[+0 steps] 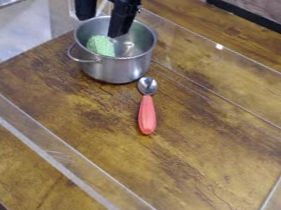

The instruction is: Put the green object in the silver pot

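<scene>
Gripper [103,20] hovering over pot's far side, finger spread unclear | green object [103,45] lying inside silver pot [110,67], task looking done | risk: low fingers catching the rim while leaving, tipping pot | red-handled spoon [147,110] resting beside it on brown wooden tabletop [212,139]

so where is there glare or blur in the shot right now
In the camera view, a bright glossy shine on the round shiny steel pot, soft grain on the brown wooden tabletop, and the dark black claw too underlit to show much detail
</scene>
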You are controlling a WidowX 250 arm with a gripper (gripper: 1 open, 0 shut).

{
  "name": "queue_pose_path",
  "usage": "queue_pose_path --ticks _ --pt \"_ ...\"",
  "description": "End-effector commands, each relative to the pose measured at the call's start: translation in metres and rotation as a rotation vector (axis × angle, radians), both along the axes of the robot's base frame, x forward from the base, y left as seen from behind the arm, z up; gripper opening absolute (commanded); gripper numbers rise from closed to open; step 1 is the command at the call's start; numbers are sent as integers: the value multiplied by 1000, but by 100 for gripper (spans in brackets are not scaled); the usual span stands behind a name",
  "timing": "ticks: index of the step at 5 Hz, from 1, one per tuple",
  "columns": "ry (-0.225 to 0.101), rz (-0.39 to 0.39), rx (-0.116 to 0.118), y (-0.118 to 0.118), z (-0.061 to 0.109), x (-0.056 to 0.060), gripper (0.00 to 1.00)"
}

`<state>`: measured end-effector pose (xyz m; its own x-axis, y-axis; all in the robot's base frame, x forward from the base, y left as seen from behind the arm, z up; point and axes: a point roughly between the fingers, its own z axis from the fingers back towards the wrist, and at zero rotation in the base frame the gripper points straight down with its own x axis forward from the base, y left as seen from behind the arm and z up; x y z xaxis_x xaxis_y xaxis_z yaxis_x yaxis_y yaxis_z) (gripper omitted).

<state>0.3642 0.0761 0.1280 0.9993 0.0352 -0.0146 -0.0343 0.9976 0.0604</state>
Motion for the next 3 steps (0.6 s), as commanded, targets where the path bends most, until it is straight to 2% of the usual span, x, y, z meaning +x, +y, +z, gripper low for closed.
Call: queue_pose_path --ticks 1,3 --pt "-64 -9 8 -6 15 11 100" --pt "-55 -35 0 4 0 15 100"
